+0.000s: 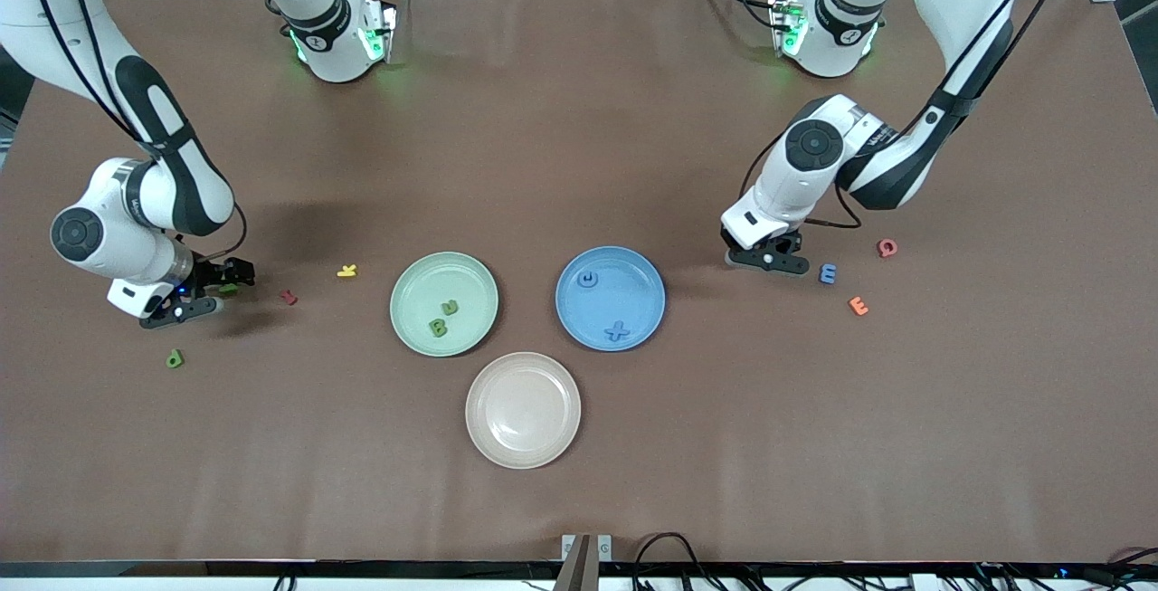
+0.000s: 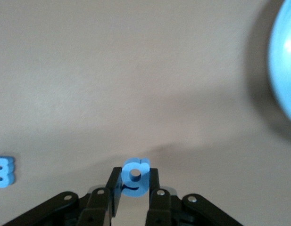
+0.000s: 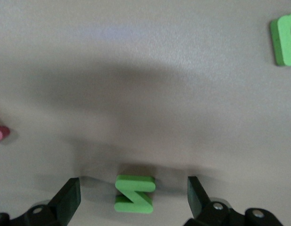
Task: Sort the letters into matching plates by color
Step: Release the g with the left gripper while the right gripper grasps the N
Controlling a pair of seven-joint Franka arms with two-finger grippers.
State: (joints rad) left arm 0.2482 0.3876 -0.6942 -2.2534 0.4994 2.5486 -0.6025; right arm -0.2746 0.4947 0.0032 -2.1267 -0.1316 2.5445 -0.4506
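Toward the left arm's end of the table, blue letter g (image 2: 135, 177) pinched upright between the left gripper (image 1: 769, 258) fingers, hidden under the wrist in the front view. Just beside, blue E (image 1: 828, 274) on the cloth, cut off at the left wrist view's edge. Between the spread fingers of the right gripper (image 1: 201, 294), green Z (image 3: 134, 193) lying loose, barely visible from the front. Green d (image 1: 175, 358) nearby. Two green letters in green plate (image 1: 412, 283), two blue in blue plate (image 1: 642, 279).
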